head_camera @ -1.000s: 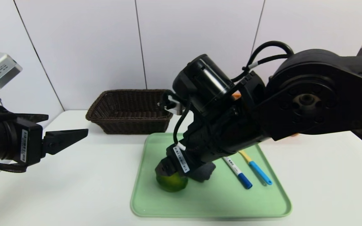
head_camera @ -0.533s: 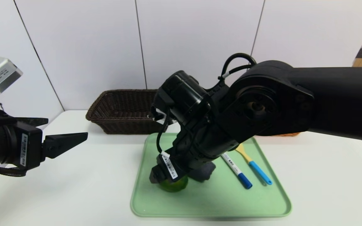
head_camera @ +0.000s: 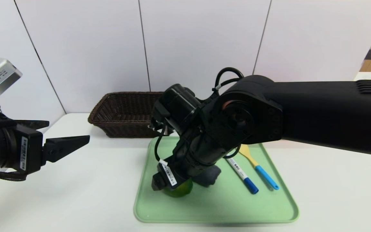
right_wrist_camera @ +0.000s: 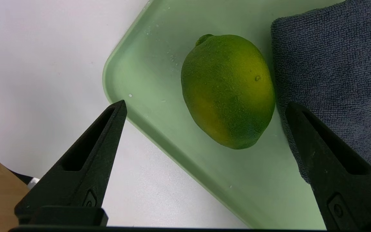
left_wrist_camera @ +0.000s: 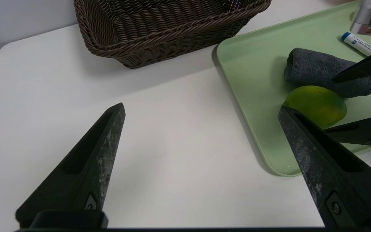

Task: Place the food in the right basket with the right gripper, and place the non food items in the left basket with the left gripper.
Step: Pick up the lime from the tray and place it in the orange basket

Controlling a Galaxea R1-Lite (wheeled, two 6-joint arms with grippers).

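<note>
On the white counter (head_camera: 76,193), set against a wall of pale panels (head_camera: 201,42), the right arm (head_camera: 301,109) is the biggest thing in the head view; it reaches in from three o'clock and hides part of the counter behind it. The dark brown left basket (head_camera: 126,112) stands at about eleven o'clock from the pale green tray (head_camera: 237,206), near the wall. The left end effector (left_wrist_camera: 201,135) hangs over bare counter at nine o'clock of the tray, its jaws wide apart and holding nothing.

The right end effector (right_wrist_camera: 204,129) points steeply down over the tray's near-left part, its fingers spread wide with the green fruit (right_wrist_camera: 227,90) lying between them, untouched. The rolled grey towel (right_wrist_camera: 330,77) lies right against the fruit at about two o'clock in the head view; one finger of the right end effector is over the towel's edge, so the towel crowds that side. The white marker with blue cap (head_camera: 244,178) and the wooden spoon with blue handle (head_camera: 261,172) lie side by side at three o'clock of the towel, slanting toward five o'clock.
</note>
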